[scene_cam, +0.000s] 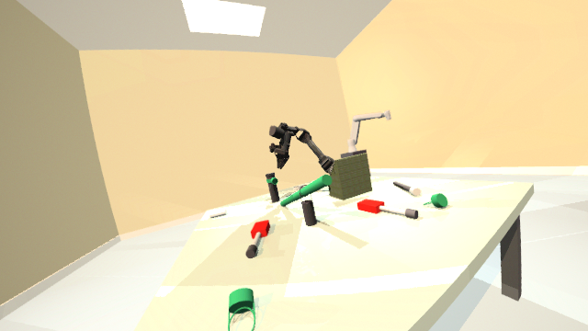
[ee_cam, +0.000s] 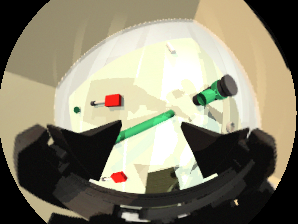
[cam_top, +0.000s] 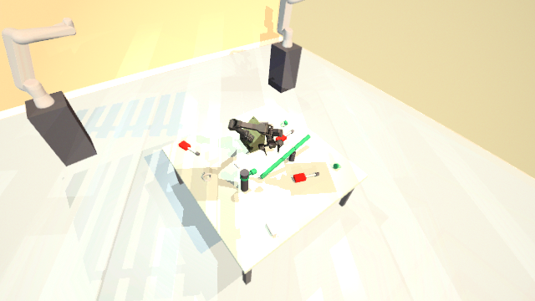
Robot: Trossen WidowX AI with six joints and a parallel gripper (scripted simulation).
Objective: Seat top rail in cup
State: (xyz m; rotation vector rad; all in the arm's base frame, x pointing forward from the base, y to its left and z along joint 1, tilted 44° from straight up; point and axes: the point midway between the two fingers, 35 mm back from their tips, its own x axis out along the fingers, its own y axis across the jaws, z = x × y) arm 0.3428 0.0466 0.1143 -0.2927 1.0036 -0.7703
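The gripper (scene_cam: 281, 162) hangs wide open and empty, well above the green top rail (scene_cam: 305, 190). Below it, the rail slants toward the rail-end cup (scene_cam: 273, 180) on the big post (scene_cam: 274, 190), probably to clear the release.

A bare test room: plain yellow walls (scene_cam: 207, 115), a pale glossy floor (cam_top: 418, 188) and a ceiling light panel (scene_cam: 223, 17). Below the gripper (scene_cam: 280, 162) stands 1 white table (scene_cam: 459, 239); 2 spare arms on dark pedestals (cam_top: 284, 66) sit beyond it.
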